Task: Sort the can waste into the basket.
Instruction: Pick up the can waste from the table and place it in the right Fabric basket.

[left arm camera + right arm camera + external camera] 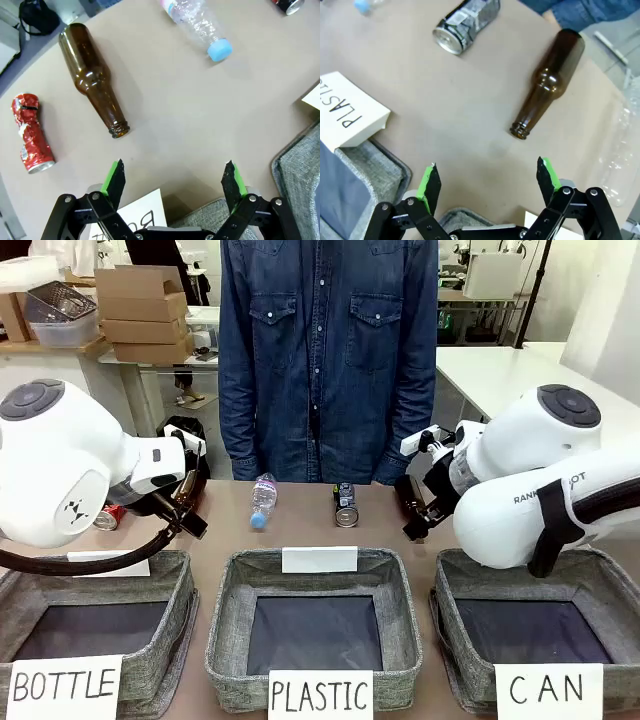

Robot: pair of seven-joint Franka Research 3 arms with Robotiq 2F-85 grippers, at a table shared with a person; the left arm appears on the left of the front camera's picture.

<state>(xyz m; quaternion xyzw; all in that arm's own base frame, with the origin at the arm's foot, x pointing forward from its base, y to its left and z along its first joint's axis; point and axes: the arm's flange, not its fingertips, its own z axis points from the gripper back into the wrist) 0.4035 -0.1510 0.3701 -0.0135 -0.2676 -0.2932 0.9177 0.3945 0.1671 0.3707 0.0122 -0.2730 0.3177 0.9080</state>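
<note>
1. Can waste lies on the table, not yet sorted. The crushed shiny red metal can (31,134) is at the robot's left end, beside a brown glass bottle (92,75). The dark printed metal can with silver ends (346,505) lies on its side near the middle, in front of the person.
2. The left gripper (174,167) and the right gripper (486,167) hang above the table, jaws wide apart, holding nothing.
3. The grey woven basket with the "CAN" sign (447,640) stands at the robot's right, well apart from the red can. A carry across the two other baskets could, I think, end in the wrong one.
4. The dark can is dented, but a touch from one finger may still roll it away.
5. The crushed can is uneven, so the pads may slip on it.
6. A second brown glass bottle (550,80) lies near the right gripper and could be knocked or taken by mistake.
</note>
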